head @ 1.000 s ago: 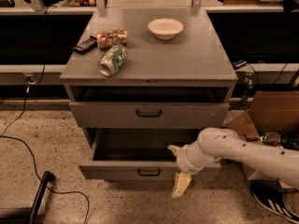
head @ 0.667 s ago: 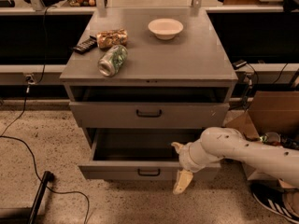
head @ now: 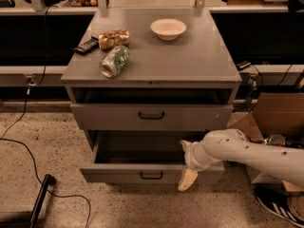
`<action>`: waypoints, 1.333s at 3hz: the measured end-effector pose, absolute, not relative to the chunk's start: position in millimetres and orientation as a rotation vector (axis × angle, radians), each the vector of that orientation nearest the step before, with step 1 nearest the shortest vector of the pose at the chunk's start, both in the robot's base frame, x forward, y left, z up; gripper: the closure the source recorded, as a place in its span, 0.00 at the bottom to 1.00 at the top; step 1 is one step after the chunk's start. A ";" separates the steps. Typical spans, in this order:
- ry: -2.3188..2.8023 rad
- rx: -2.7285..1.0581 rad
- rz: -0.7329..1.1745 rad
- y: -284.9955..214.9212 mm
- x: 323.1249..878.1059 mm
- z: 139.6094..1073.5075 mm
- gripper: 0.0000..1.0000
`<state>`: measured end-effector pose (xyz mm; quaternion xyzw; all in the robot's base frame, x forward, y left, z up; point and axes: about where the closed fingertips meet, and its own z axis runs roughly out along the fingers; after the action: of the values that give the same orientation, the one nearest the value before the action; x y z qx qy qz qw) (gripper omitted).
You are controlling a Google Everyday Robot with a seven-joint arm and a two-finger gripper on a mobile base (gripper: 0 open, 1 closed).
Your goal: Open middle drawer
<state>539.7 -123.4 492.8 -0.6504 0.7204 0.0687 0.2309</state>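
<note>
Two grey drawer fronts show beneath the worktop. The lower of them, the middle drawer, stands pulled well out, with its plain grey inside open to view and its small black loop handle facing the camera. I judge the task all but done. The upper drawer sits only a little proud of the cabinet, with a dark gap above it. The end effector hangs at the right part of the middle drawer's front, by its top edge and to the right of the handle, on the white arm that reaches in low from the right (whether it is apart or together, or touching the front at all, I cannot tell). That low, sideways reach likely keeps the arm clear of the worktop, where a white bowl, a green can lying on its side and a snack packet sit back from the front edge. A cardboard box stands just right of the cabinet, behind the arm, so any pull-away would have to mind it.
</note>
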 end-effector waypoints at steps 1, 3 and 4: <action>2.018 -1.774 0.152 -134.0 549.8 478.2 0.00; 2.057 -1.798 0.244 -141.0 544.9 448.2 0.00; 2.080 -1.819 0.286 -141.5 534.1 438.3 0.18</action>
<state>534.1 -141.5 438.3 -0.6440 0.7363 0.1014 0.1809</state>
